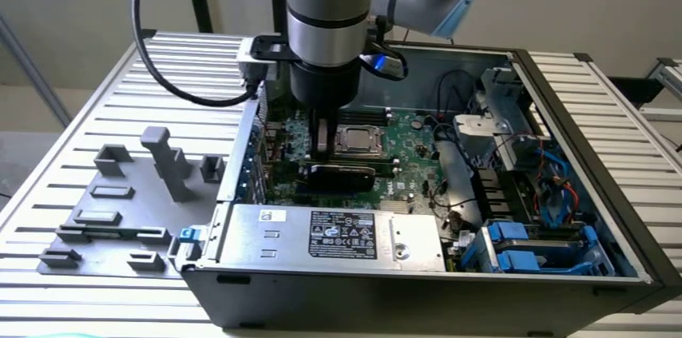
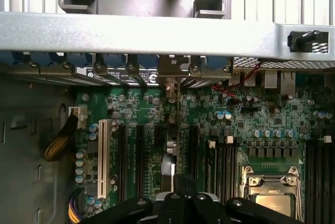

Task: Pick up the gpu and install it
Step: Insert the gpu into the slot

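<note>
The gpu [image 2: 170,130] stands on edge among the motherboard's expansion slots as a thin dark card. Its silvery bracket [image 2: 171,73] is against the case's rear wall. My gripper [image 2: 181,195] sits directly over the card's upper edge, fingers closed together. I cannot tell whether they touch the card, but they do not pinch it. In the exterior view the gripper [image 1: 323,142] reaches straight down into the open computer case [image 1: 596,194], beside the CPU socket [image 1: 357,142].
A silver labelled power-supply box [image 1: 331,234] lies along the case's near side, with a black block [image 1: 339,176] just behind it. Blue drive bays [image 1: 533,250] and cables fill the exterior view's right. A grey fixture tray [image 1: 117,202] lies outside the case on the left.
</note>
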You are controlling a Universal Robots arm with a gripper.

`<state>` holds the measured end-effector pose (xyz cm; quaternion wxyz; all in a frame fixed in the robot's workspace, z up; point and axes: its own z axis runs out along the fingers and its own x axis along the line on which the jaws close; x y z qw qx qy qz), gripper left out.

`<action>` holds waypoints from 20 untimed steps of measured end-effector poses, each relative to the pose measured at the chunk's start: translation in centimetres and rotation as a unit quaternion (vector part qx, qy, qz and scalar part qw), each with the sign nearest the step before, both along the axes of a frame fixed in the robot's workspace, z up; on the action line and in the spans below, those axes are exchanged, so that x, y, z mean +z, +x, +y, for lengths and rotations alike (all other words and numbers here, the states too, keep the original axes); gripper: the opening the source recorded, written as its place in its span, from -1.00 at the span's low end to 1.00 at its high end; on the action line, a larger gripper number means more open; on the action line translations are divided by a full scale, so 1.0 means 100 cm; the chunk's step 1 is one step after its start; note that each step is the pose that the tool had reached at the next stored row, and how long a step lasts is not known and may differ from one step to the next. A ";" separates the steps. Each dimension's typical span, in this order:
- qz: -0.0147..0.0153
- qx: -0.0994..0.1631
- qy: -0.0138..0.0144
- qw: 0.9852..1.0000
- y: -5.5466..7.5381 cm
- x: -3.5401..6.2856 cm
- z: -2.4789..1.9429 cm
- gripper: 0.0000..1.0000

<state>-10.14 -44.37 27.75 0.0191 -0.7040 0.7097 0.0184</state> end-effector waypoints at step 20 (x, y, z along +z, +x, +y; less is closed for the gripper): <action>0.006 0.006 -0.001 1.000 0.000 -0.0008 0.0000 -0.79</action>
